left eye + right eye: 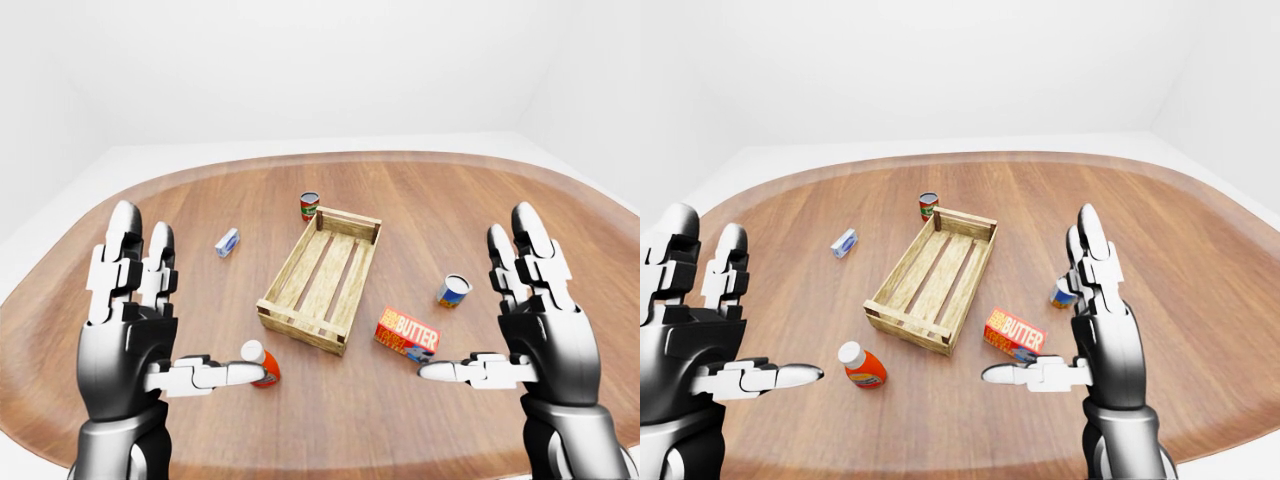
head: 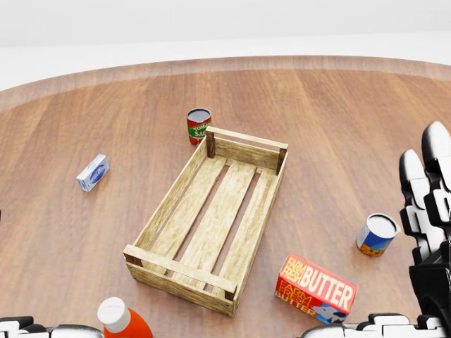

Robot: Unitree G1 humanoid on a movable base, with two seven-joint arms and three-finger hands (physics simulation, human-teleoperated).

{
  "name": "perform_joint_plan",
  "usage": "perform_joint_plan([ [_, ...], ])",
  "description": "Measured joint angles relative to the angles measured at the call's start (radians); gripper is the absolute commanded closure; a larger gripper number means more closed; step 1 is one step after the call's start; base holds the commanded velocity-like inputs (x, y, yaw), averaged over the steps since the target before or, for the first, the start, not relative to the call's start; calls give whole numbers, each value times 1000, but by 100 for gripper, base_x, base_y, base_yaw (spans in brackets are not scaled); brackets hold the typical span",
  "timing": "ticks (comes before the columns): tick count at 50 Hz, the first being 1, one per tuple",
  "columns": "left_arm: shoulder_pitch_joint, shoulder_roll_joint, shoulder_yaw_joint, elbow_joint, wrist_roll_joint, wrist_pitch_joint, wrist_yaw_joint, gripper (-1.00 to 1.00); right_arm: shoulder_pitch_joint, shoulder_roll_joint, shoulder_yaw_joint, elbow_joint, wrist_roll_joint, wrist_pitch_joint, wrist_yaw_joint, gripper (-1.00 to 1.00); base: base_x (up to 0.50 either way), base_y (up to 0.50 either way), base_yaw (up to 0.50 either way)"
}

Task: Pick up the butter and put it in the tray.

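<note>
The red rectangular butter box with white "BUTTER" lettering [image 2: 316, 286] is seen lying flat on the round brown wooden surface [image 2: 338, 120], just beside the lower right corner of the slatted light-wood tray [image 2: 208, 215] in the head view, not touching it. The tray is seen empty, long axis angled toward the top right.

A red-and-green labelled tin can [image 2: 199, 126] is placed just beside the tray's upper left corner. A small blue-and-white carton [image 2: 93, 172] is seen lying well apart to the left. An orange bottle with a white cap [image 1: 259, 362] is placed near the tray's lower left end. A blue-and-orange tin can with a pale lid [image 2: 377, 234] is seen upright to the right of the butter box, apart from it.

The white-and-black left hand [image 1: 135, 330] is held up with fingers spread apart, nothing gripped; its thumb is pointed toward the bottle. The white-and-black right hand [image 1: 535, 320] is likewise raised, fingers apart and empty, thumb tip shown near the butter box's lower right corner; contact cannot be told.
</note>
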Motion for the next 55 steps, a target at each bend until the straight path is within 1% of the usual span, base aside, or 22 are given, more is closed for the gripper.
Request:
perform_joint_plan([
  [10,-1,0,4,0,-4,0,-2,-100,28,74,-189,45,-32,0,157,-98,0,0,0],
  [14,0,0,4,-3,-5,0,-3,-100,13,77,-250,106,-48,0,193,-99,0,0,0],
  [18,0,0,6,-6,-8,0,-4,-100,-8,64,-285,188,-70,0,213,-98,0,0,0],
  [24,-3,-1,14,-12,-14,0,-5,-100,-33,20,-304,379,-132,0,231,-98,0,0,0],
  [30,-6,-1,19,-15,-19,0,-6,-100,-52,-6,-307,484,-169,0,238,-98,0,0,0],
  [40,-9,-2,24,-15,-20,0,-7,-100,-77,-37,-296,585,-202,0,234,-98,0,0,0],
  [55,-10,-1,24,-15,-20,0,-5,-100,-128,-81,-263,666,-226,0,216,-98,0,0,0],
])
